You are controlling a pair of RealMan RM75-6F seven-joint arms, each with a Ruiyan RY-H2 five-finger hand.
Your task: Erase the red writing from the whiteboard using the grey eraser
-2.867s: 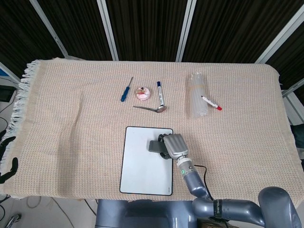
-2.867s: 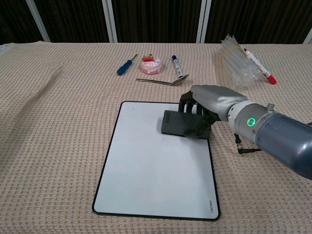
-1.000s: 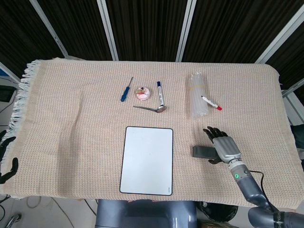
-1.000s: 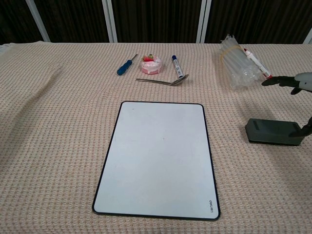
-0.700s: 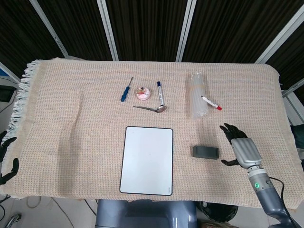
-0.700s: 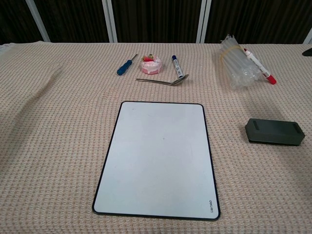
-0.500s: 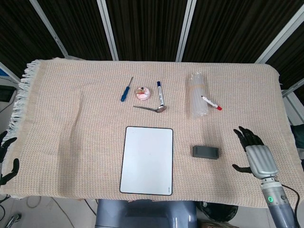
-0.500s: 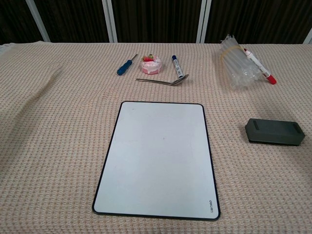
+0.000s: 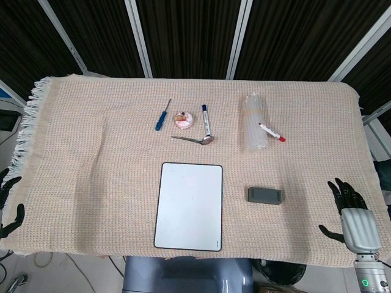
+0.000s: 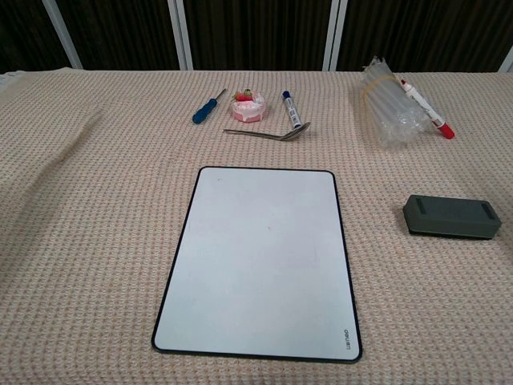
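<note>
The whiteboard (image 9: 189,205) (image 10: 260,261) lies flat on the beige cloth near the front edge, and its surface shows plain white with no red writing. The grey eraser (image 9: 264,195) (image 10: 447,216) rests on the cloth to the right of the board, untouched. My right hand (image 9: 353,218) is at the table's right front corner in the head view, fingers spread, holding nothing, well right of the eraser. My left hand (image 9: 7,204) shows only as dark fingers at the far left edge, off the table, spread and empty. Neither hand appears in the chest view.
Further back lie a blue screwdriver (image 9: 162,115), a pink round object (image 9: 183,119), a blue-capped marker (image 9: 206,120), a metal spoon (image 9: 194,140), a clear plastic packet (image 9: 253,121) and a red-capped marker (image 9: 271,132). The beige cloth (image 9: 91,152) covers the whole table.
My right hand carried the eraser off the board, set it on the cloth to the right, let go and drew back to the right front corner.
</note>
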